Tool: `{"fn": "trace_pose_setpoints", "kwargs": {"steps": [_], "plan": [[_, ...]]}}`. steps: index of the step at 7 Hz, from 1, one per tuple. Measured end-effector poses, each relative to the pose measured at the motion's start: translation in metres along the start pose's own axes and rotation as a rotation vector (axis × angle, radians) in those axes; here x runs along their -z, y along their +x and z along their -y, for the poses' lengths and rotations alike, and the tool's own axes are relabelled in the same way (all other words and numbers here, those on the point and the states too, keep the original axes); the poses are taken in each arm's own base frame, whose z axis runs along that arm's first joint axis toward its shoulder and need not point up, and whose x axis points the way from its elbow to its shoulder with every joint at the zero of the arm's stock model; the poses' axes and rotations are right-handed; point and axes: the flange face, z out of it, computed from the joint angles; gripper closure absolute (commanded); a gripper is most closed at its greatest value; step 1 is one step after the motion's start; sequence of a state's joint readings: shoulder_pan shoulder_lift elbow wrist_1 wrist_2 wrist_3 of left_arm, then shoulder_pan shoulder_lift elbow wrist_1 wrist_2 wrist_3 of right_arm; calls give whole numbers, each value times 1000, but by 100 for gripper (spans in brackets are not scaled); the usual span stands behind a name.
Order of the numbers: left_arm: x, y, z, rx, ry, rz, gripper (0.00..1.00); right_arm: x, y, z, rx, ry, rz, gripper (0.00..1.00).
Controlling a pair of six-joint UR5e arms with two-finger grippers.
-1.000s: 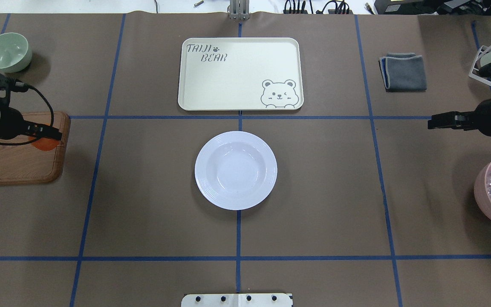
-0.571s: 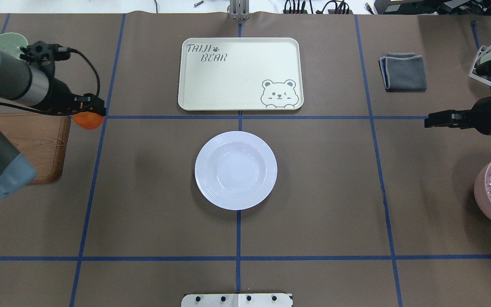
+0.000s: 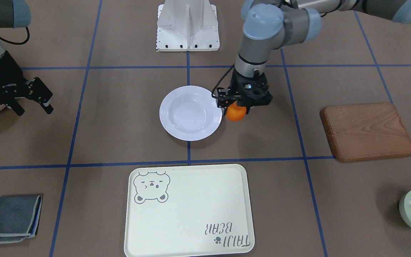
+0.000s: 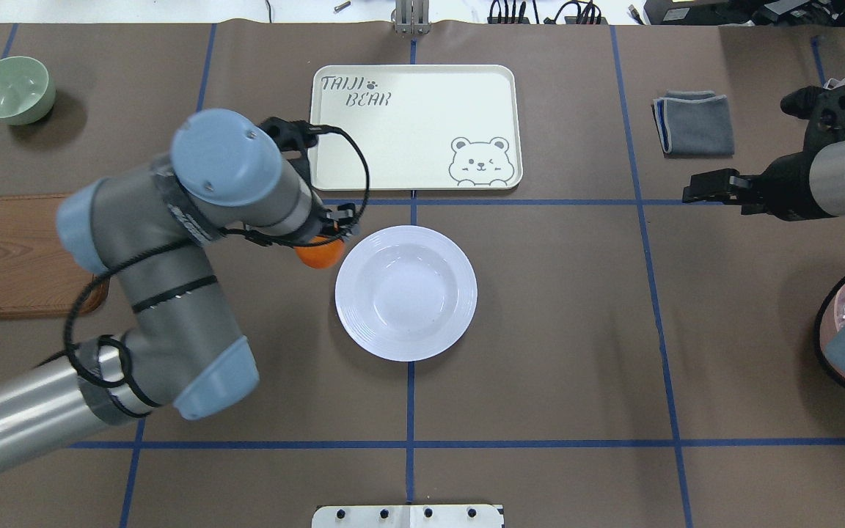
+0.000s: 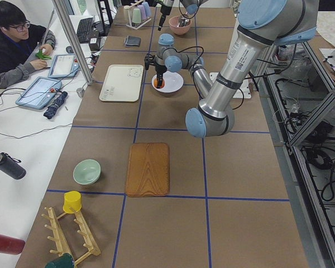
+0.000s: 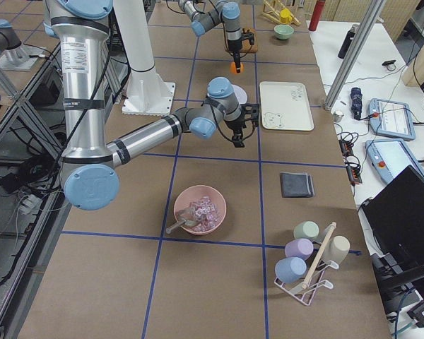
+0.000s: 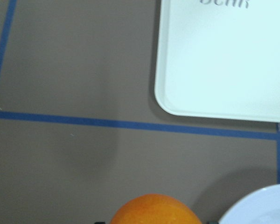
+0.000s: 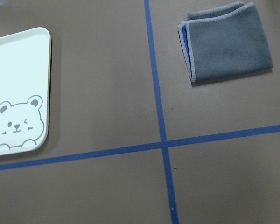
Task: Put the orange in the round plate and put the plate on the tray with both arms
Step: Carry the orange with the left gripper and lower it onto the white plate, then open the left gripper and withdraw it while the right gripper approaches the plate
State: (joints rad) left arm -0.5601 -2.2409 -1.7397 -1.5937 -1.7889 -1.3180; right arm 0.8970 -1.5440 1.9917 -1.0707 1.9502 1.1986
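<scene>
My left gripper (image 4: 322,246) is shut on the orange (image 4: 317,254), held well above the table beside the left rim of the white round plate (image 4: 405,293). In the front view the orange (image 3: 236,112) hangs under the left gripper (image 3: 236,109), appearing beside the rim of the plate (image 3: 190,113), which is empty. The left wrist view has the orange (image 7: 156,211) at the bottom edge and a corner of the tray (image 7: 224,60). The cream bear tray (image 4: 413,128) lies beyond the plate. My right gripper (image 3: 34,107) hovers open and empty far to the right.
A wooden board (image 4: 19,253) lies at the left edge, with a pale green bowl (image 4: 12,88) behind it. A folded grey cloth (image 4: 694,123) sits back right. The pink bowl (image 4: 844,312) at the right edge is partly covered by my right arm.
My left arm has swung right from the wooden board, carrying the orange to the plate's left rim. My right gripper has drifted slightly left.
</scene>
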Motion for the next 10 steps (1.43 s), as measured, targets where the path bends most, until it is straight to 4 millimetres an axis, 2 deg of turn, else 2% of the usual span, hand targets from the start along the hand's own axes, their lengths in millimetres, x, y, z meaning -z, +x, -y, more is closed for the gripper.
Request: {"fn": "trace_pose_setpoints", "kwargs": {"steps": [2, 3, 4, 5, 6, 8, 9, 10], "plan": [[-32, 68, -45, 30, 10, 27, 100, -10, -36, -12, -115, 22, 30, 0], [-44, 88, -62, 36, 12, 37, 94, -14, -47, -20, -131, 27, 37, 0], [-52, 100, -70, 40, 13, 46, 76, -17, -53, -26, -133, 28, 39, 0], [-58, 105, -72, 42, 18, 53, 43, -21, -57, -31, -132, 28, 40, 0], [-63, 106, -72, 42, 24, 57, 2, -25, -63, -39, -136, 28, 41, 0], [-71, 104, -71, 41, 38, 71, 2, -31, -82, -58, -165, 34, 61, 1], [-70, 103, -69, 36, 47, 70, 2, -31, -93, -71, -191, 40, 89, 3], [-60, 103, -61, 17, 55, 57, 2, -32, -104, -85, -233, 51, 128, 3]]}}
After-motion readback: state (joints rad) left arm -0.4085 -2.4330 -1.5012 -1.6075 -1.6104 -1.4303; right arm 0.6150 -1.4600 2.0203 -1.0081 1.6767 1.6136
